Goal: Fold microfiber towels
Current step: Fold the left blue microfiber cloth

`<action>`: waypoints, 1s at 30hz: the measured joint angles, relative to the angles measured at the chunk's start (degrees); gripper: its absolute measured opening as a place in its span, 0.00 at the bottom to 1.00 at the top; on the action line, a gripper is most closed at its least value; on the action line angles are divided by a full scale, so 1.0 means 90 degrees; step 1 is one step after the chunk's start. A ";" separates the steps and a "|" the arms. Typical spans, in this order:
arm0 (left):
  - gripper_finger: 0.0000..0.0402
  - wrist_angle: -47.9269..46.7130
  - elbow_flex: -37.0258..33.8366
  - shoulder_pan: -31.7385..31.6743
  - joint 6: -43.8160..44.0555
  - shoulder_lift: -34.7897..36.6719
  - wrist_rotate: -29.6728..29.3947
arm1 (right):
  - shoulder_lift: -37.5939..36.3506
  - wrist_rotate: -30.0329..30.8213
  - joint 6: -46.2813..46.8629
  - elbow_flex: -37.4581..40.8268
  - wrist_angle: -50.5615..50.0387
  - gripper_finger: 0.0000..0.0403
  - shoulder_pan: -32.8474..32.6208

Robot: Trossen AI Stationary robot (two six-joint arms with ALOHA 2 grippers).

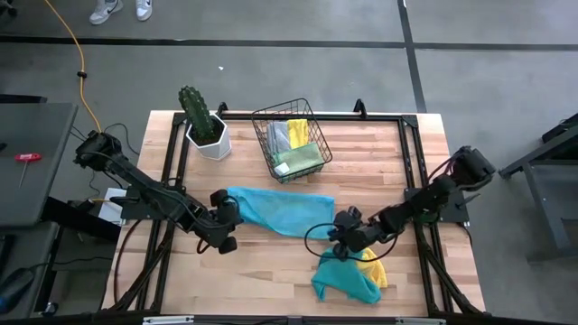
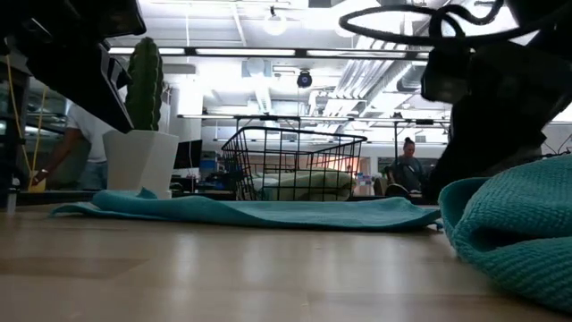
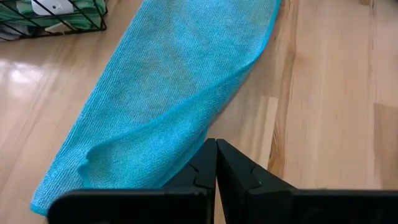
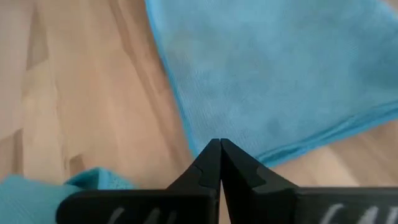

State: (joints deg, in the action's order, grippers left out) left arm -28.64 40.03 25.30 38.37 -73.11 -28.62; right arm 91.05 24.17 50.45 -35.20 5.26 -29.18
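Note:
A teal-blue towel point(image 1: 280, 209) lies spread on the table's middle; it also shows in the low view point(image 2: 250, 212). My left gripper point(image 1: 226, 224) is shut above the towel's left end, and my right gripper point(image 1: 343, 231) is shut at its near right corner. A crumpled teal towel point(image 1: 343, 278) lies on a yellow towel point(image 1: 373, 269) near the front edge, beside my right gripper. More towels in grey, yellow and light green point(image 1: 293, 144) sit in the black wire basket point(image 1: 271, 122). My left gripper is shut on nothing above the teal towel's left end, coming from the table's left. The cloth lies in a slack fold point(image 3: 149, 134) below the fingertips; the remainder lies on the table. My right gripper pinches the teal towel's near right corner point(image 4: 200, 144) between its two fingertips, coming low from the table's right. The fingertips hide the corner's tip. The towel lies flat on the table beyond them.
A potted cactus point(image 1: 204, 125) stands at the far left beside the basket. A black frame point(image 1: 411, 153) runs around the table top. Bare wood shows at the front left point(image 1: 244, 280). People show in the room behind, in the low view point(image 2: 409, 161).

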 joint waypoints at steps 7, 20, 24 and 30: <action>0.00 -0.0034 0.0000 -0.0022 0.0003 0.0000 -0.0877 | -0.0462 0.0726 -0.0394 0.0000 -0.0136 0.00 -0.0025; 0.15 -0.0025 -0.0636 -0.1209 0.0554 -0.0683 -0.1693 | -0.0632 0.1923 -0.0482 0.0000 -0.0131 0.00 0.0257; 0.23 0.0381 -0.1035 -0.1467 0.0384 -0.0661 -0.1521 | -0.0632 0.1924 -0.0490 0.0000 -0.0123 0.00 0.0254; 0.31 0.1728 -0.1505 -0.1692 -0.0451 -0.0567 -0.1071 | -0.0629 0.1923 -0.0446 0.0000 -0.0124 0.00 0.0255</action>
State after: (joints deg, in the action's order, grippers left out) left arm -13.09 26.49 10.07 34.31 -78.22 -38.26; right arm 85.38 41.47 46.44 -35.20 4.14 -26.89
